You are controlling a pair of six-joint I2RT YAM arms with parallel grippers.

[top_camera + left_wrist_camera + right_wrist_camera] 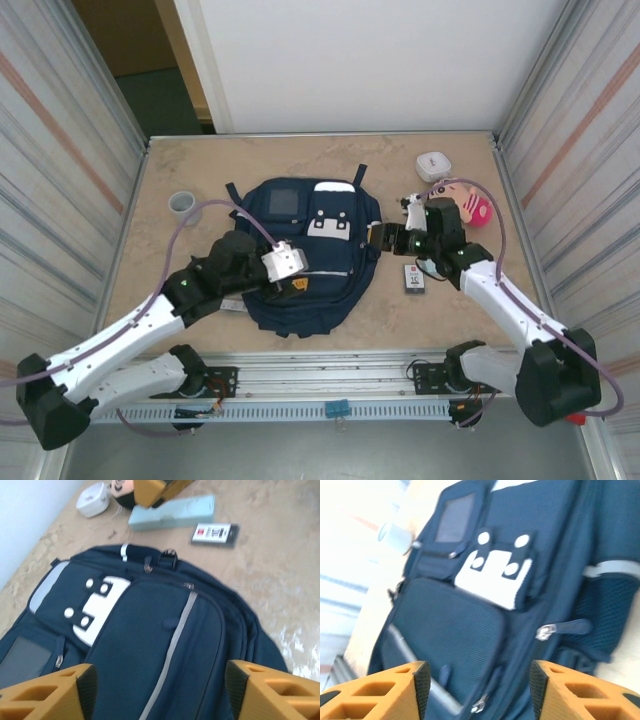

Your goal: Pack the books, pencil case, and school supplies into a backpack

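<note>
Pale teal pencil case (172, 512) lies on the counter (280, 580) just right of the backpack (150, 645), long axis near-to-far, closest to the right end effector (479, 690), spread and empty like the left end effector (159, 695).

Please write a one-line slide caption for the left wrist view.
Open left gripper over the navy backpack; the teal pencil case and a black labelled box lie on the table beyond.

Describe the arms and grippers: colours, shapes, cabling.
Both the left arm and right arm have white links with black joints and bases. A lilac cable loops along each. The left gripper and right gripper carry blocky orange fingers with lattice cut-outs and dark inner pads.
</note>
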